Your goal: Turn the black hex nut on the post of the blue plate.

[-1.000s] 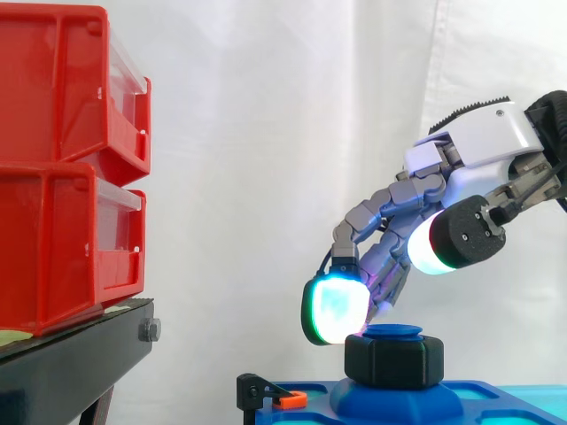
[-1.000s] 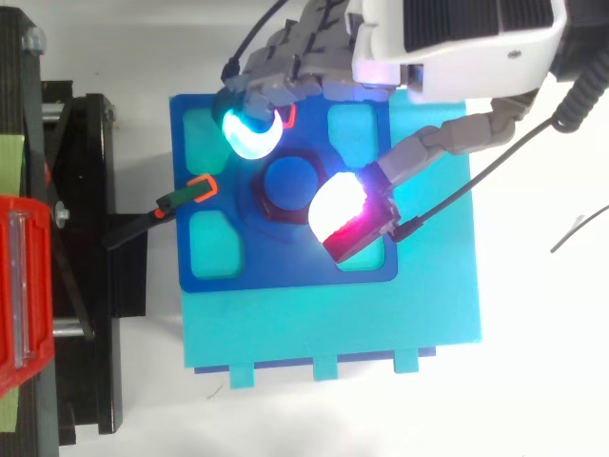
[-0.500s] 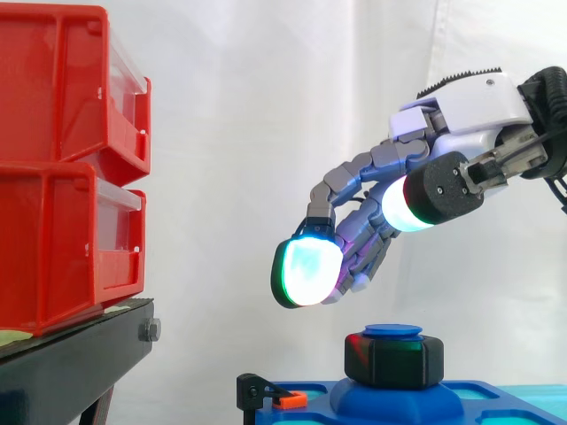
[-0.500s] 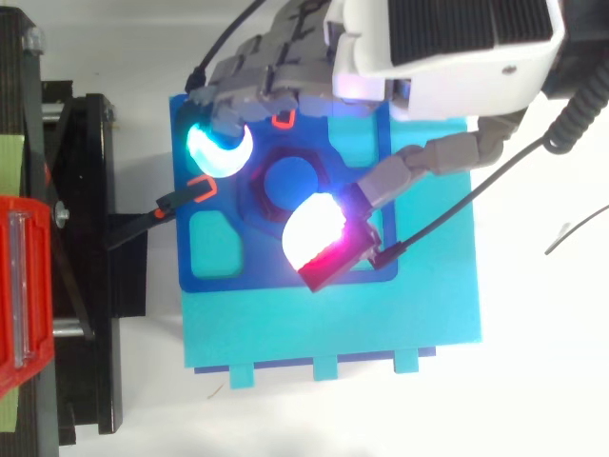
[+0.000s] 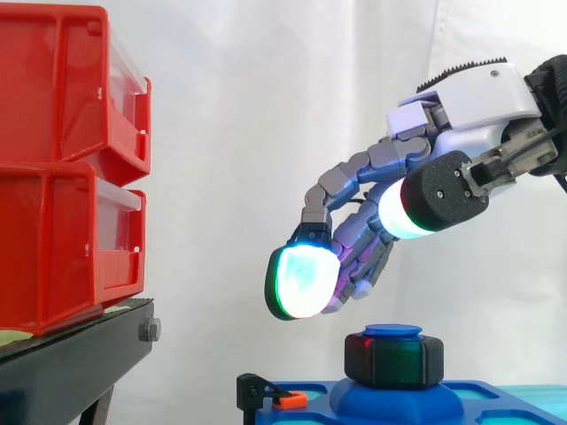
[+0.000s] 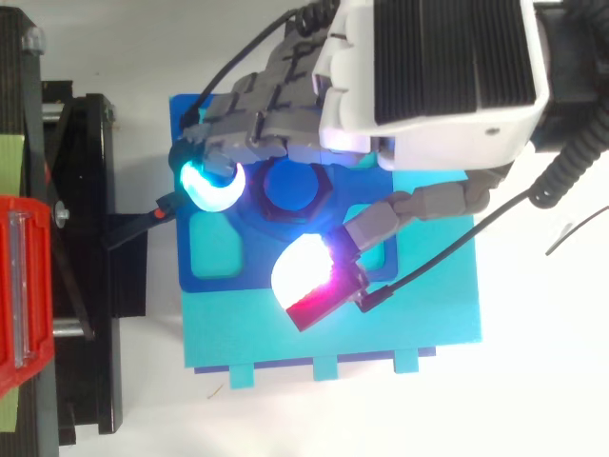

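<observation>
The hand [image 5: 467, 99] hangs over the blue plate [image 6: 211, 280], relaxed and loosely bent, grasping nothing. From the side there is clear air between its glowing fingertips [image 5: 301, 282] and the black hex nut [image 5: 394, 359] below. The fingertips sit off to the nut's left and the thick thumb pad [image 5: 416, 209] higher, to the right. From above that gap cannot be judged: the fingers overlap the nut's far edge, and the thumb pad [image 6: 309, 282], white and red, lies past the plate's near edge.

The nut is a chunky matte six-sided block seated on the round blue post [image 5: 392, 330] at the plate's middle. The top view adds rounded square pockets [image 6: 214, 243] in the plate and the turquoise slab [image 6: 419, 324] under it on the white surface [image 6: 533, 381]. An orange-and-black clip [image 5: 276, 397] sits at the plate's left edge. The side view has glossy red bins [image 5: 62, 168] stacked on a black stand [image 5: 71, 363]
</observation>
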Robot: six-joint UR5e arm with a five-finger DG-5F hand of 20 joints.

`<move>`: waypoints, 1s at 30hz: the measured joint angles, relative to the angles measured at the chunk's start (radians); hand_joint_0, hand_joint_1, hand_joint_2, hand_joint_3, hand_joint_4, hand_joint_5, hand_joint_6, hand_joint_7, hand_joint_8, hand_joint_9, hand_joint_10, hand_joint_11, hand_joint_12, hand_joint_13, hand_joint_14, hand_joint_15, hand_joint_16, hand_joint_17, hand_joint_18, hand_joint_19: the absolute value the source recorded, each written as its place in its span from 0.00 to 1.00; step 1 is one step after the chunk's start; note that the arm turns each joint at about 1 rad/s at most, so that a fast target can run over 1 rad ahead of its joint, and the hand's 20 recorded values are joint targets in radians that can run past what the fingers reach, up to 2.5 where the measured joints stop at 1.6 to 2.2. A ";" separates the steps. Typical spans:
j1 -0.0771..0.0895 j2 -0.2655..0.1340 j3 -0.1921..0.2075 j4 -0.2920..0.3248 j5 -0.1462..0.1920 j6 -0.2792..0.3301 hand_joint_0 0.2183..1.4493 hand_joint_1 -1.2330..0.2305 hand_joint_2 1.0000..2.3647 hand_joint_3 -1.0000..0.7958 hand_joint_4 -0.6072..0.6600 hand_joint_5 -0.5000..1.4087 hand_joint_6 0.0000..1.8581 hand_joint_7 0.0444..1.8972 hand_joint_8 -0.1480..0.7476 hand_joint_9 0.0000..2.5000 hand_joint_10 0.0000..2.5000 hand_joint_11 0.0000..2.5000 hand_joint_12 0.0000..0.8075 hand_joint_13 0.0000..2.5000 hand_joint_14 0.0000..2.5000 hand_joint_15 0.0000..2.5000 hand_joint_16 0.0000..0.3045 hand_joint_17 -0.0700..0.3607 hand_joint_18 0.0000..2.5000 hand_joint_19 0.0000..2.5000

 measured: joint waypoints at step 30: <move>0.001 0.000 -0.015 -0.017 0.017 -0.003 0.22 0.58 0.00 0.28 0.69 0.18 0.27 0.44 0.51 0.23 0.00 0.00 0.51 0.27 0.00 0.04 0.20 0.48 0.27 0.11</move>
